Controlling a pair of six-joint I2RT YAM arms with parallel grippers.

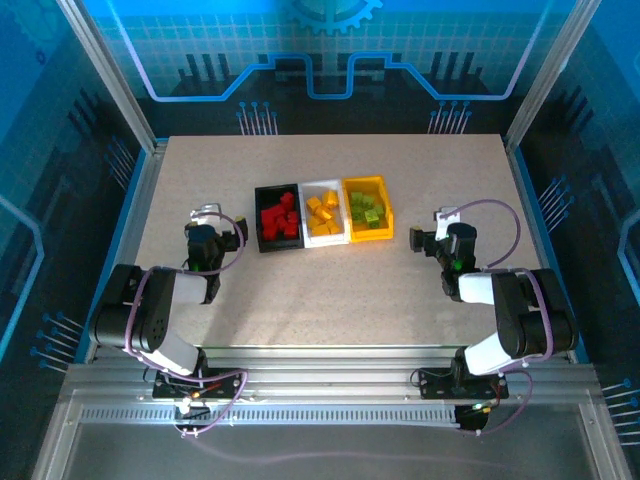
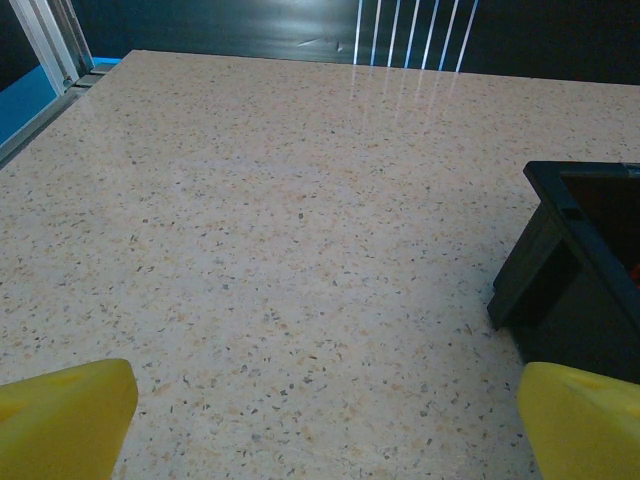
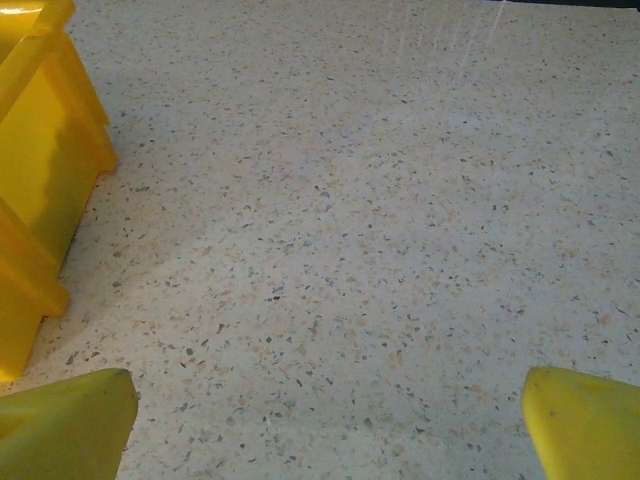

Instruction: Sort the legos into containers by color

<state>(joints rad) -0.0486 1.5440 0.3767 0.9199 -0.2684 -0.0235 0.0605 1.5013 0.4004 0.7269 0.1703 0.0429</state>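
Three containers stand side by side at mid-table: a black bin (image 1: 262,226) holding red legos (image 1: 281,217), a white bin (image 1: 312,187) holding yellow-orange legos (image 1: 324,214), and a yellow bin (image 1: 385,200) holding lime green legos (image 1: 367,211). My left gripper (image 1: 207,219) hovers to the left of the black bin (image 2: 575,280), open, with bare table between its yellow fingertips (image 2: 70,410). My right gripper (image 1: 437,225) sits to the right of the yellow bin (image 3: 40,190), also open, nothing between its fingertips (image 3: 585,420).
The speckled tabletop (image 1: 330,300) stretches bare around the bins. Metal frame rails (image 1: 135,200) run along its left and right edges, and both arm bases sit at the near edge.
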